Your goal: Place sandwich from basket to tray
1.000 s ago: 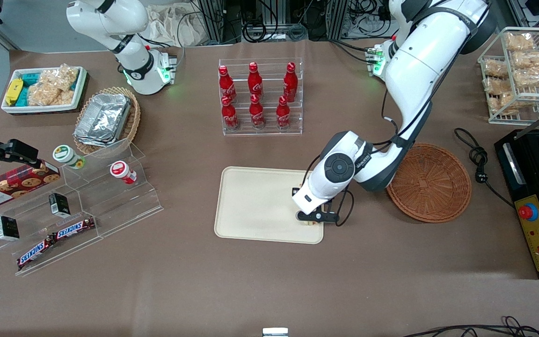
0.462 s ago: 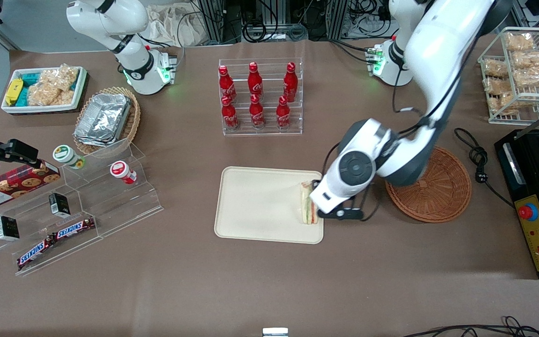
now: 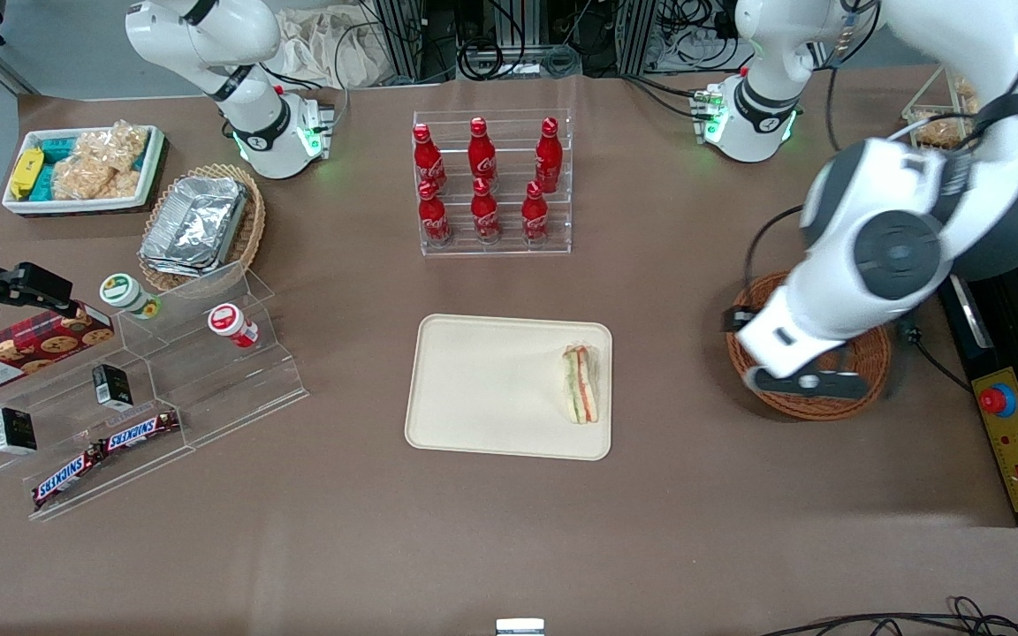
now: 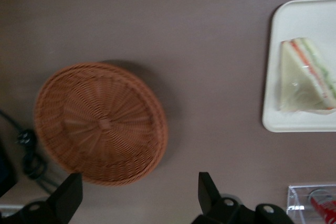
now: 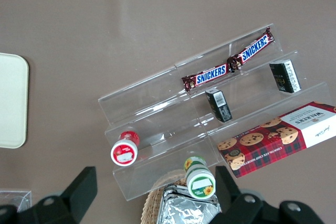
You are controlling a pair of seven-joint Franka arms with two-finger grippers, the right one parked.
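The sandwich [image 3: 581, 384] is seen standing on the tray [image 3: 482, 389], at the tray's end toward the working arm, close against the low rim there. It stands on one edge, with its red-orange and green filling layers turned upward. In the left wrist view the sandwich [image 4: 307, 77] is shown as a pale triangle inside the rounded corner of the tray [image 4: 294, 121], with nothing touching it.

The gripper [image 3: 805, 382] is held above the basket [image 3: 862, 380], well apart from the sandwich. Its jaws are spread wide and nothing is held between them; in the left wrist view the two dark fingers [image 4: 210, 195] are seen far apart, with bare table between them. The basket [image 4: 100, 124] is shown in that view as a round, shallow, reddish-brown woven dish with nothing in it, standing on the brown table [image 3: 509, 530] beside the tray and toward the working arm's end.

A clear rack of red bottles [image 3: 484, 181] stands farther from the front camera than the tray. A tiered clear display stand [image 3: 155, 389] with two chocolate bars [image 3: 107, 450] and a cookie box [image 3: 23, 349] is placed toward the parked arm's end of the table. A paler basket holding foil containers [image 3: 195, 225] is set near it, farther from the front camera.
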